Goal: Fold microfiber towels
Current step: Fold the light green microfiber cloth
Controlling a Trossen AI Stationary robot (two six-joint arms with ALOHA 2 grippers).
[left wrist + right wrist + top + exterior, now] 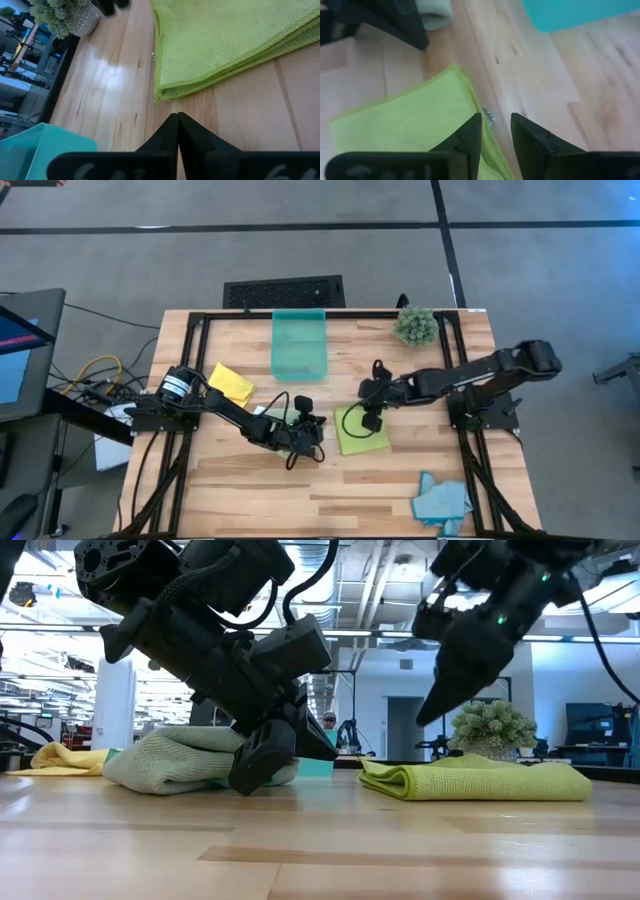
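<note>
On the wooden table (pixel 250 500), a crumpled yellow microfiber towel (pixel 232 383) lies at the left. The left gripper (pixel 312 442), fingers pressed together and holding nothing, rests beside a bundled pale green microfiber towel (pixel 175 760). The folded lime green microfiber towel (pixel 358 430) lies mid-table; the right gripper (pixel 372 420) hovers over its edge, fingers slightly parted, empty. A rumpled light blue microfiber towel (pixel 442 502) sits at the near right corner.
</note>
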